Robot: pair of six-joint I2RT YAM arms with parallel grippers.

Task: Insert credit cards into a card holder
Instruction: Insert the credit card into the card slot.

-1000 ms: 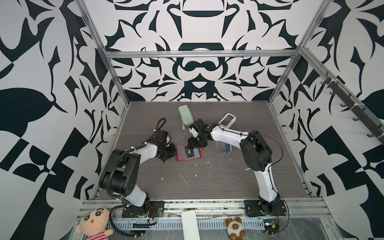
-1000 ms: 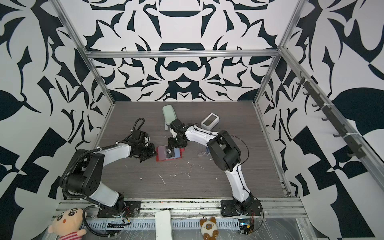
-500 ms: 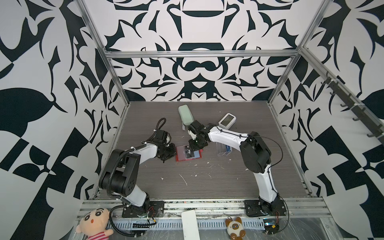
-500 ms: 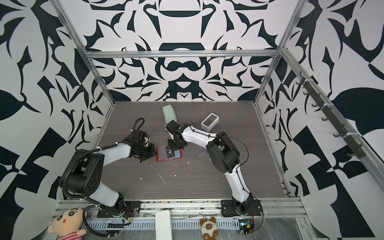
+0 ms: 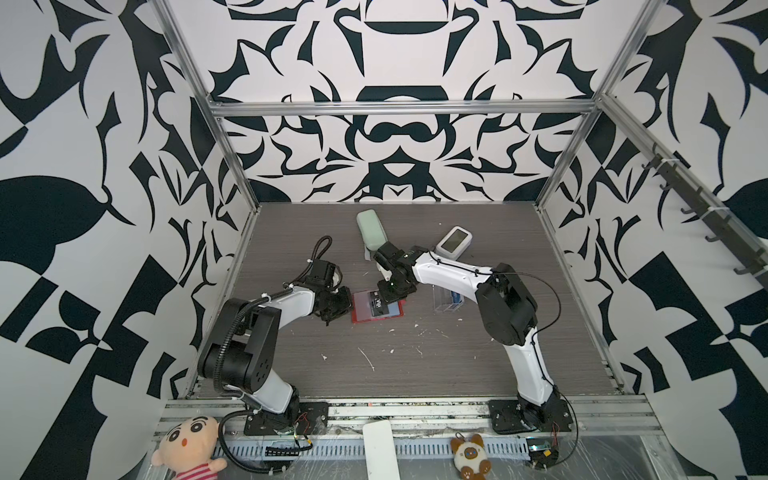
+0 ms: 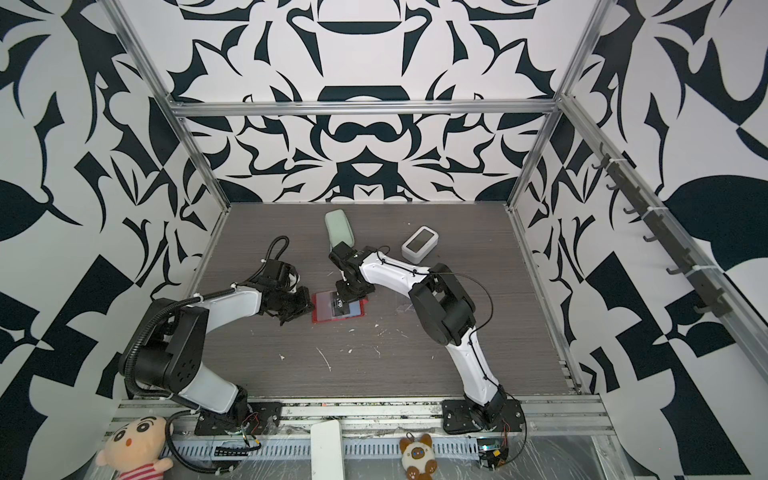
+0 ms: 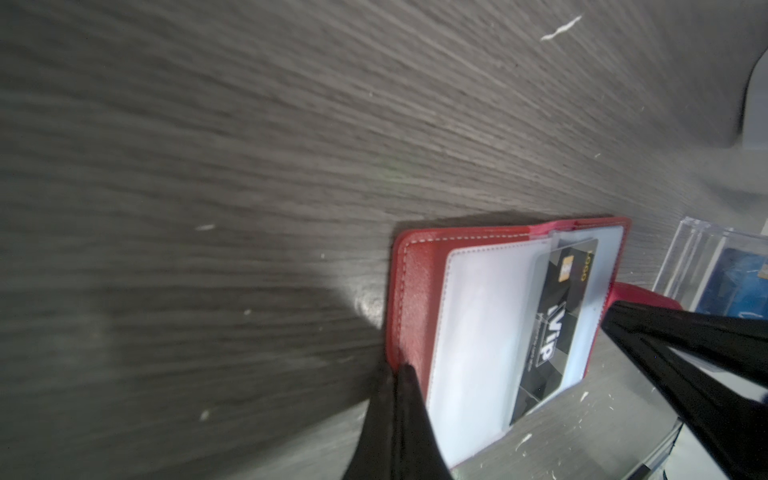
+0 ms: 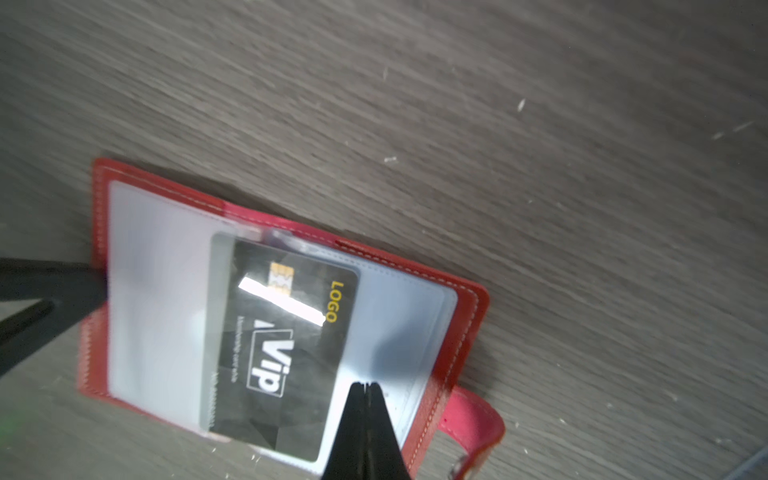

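Centre of the table, in both top views: open red card holder lying flat between my arms.

Left wrist view: left gripper clenched, tips on the cover's edge.

Right wrist view: right gripper clenched and empty, tips beside the black VIP card, which sits partly under a clear sleeve. I'd push slowly, square to the pocket. The card is glossy, with a gold chip.

Card holder lies open mid-desk. One card sits on its pages, near the fold. Left gripper touches the holder's 9 o'clock edge. Right gripper comes in from 1 o'clock, tips on the page just beside the card. Box stand is at 3 o'clock, apart, with cards in it. Oblong case lies at 12 o'clock, behind. Screen device is at 2 o'clock, further back.
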